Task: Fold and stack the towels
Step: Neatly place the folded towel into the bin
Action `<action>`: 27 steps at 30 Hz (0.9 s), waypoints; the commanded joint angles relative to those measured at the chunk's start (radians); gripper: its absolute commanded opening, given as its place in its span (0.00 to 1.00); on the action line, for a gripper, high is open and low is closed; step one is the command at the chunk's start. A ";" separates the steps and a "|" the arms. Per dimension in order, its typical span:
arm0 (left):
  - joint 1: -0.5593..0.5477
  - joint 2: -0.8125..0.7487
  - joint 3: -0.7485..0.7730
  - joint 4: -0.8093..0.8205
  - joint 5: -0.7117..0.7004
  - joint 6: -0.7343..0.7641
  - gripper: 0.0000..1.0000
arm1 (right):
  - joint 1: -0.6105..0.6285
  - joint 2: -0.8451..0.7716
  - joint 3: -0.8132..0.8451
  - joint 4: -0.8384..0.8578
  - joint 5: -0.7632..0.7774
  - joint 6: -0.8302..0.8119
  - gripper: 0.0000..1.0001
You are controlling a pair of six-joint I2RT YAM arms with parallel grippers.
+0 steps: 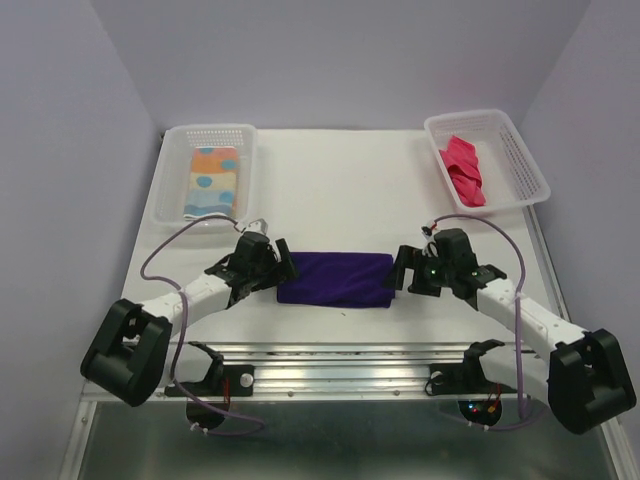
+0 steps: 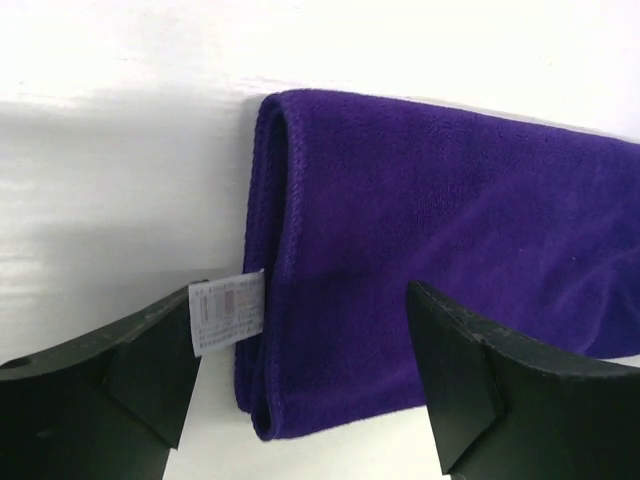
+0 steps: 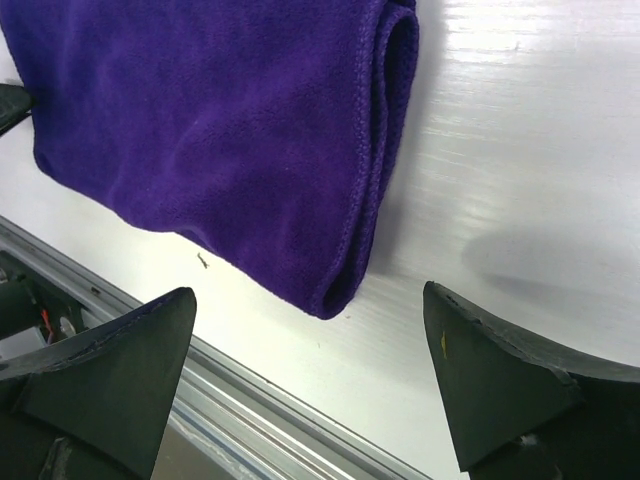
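The left gripper and right gripper, jaws apart, sat at opposite ends of the purple towel, likely to fold it.

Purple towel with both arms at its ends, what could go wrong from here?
The left fingers straddle the purple towel's folded end by its label; closing might pinch only the upper layer and open the fold. The right fingers frame just a corner, so a grip there could slip. The towel lies near the front rail; a tug could drag it off.
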 commanded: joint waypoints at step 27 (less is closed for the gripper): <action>-0.184 0.289 0.469 -0.290 -0.553 0.400 0.00 | 0.007 -0.077 0.149 -0.063 0.110 -0.107 1.00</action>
